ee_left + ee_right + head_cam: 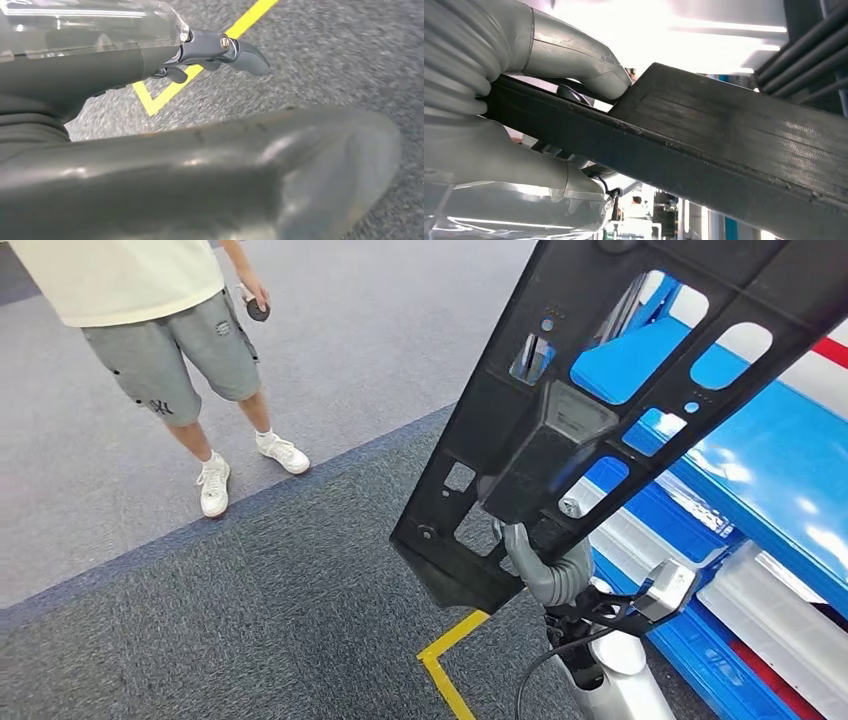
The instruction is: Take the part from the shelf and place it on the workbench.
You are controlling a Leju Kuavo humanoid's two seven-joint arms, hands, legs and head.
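The part (600, 390) is a long black panel with several cut-outs, held tilted in the air across the right half of the head view. My right hand (545, 575) grips it near its lower end from underneath. In the right wrist view the hand (549, 45) clamps the panel's edge (724, 145) between thumb and fingers. My left hand (210, 50) hangs over the grey carpet, its fingers loosely apart with nothing in them.
A blue rack (780, 470) with white and blue trays stands at the right, behind the panel. A person (170, 340) stands at the upper left holding a small dark object (257, 310). Yellow floor tape (450, 660) marks a corner near my right arm.
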